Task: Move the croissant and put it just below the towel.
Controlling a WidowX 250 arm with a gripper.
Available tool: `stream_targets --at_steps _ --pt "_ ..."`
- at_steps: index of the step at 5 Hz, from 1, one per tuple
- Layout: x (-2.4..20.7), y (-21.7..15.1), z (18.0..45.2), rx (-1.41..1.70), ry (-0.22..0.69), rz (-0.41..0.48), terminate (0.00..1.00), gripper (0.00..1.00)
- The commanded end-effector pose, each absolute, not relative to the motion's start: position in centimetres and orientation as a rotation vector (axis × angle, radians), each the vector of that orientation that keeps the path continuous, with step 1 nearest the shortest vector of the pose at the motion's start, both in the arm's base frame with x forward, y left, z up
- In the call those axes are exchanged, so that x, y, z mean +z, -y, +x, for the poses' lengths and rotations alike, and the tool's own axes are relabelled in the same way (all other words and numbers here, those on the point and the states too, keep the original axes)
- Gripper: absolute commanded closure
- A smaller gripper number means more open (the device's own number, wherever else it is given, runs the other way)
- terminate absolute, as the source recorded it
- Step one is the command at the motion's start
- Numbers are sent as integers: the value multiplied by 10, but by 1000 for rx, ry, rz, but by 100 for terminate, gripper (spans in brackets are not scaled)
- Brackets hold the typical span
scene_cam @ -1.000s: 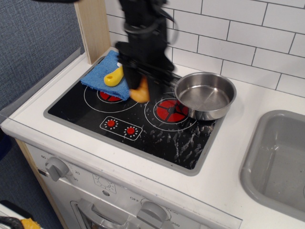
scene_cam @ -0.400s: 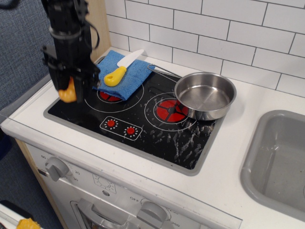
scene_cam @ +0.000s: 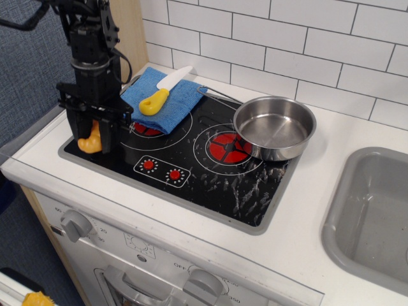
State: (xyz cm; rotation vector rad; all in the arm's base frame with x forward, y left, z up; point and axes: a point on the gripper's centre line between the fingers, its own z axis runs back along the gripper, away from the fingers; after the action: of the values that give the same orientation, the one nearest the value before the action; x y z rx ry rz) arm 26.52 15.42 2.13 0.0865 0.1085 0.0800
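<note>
The tool [scene_cam: 93, 135] grips the croissant [scene_cam: 91, 140] low over the front left corner of the black stove, near the front of the blue towel [scene_cam: 167, 102]. This looks like the putting-down step; next it should let go gently

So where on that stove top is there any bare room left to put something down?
The front strip of the stove top is bare, from the red knobs to its right edge below the pan. The back left is crowded: the towel with the knife on it, and the gripper holding the croissant at the left corner.
</note>
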Motion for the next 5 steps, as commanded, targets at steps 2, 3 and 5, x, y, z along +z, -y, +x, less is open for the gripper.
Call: stream_targets --at_steps 2,3,5 --pt "34 -160 264 123 -73 73 0 0" --pt "46 -159 262 117 6 42 0 0" --pt "71 -158 260 90 110 66 0 0"
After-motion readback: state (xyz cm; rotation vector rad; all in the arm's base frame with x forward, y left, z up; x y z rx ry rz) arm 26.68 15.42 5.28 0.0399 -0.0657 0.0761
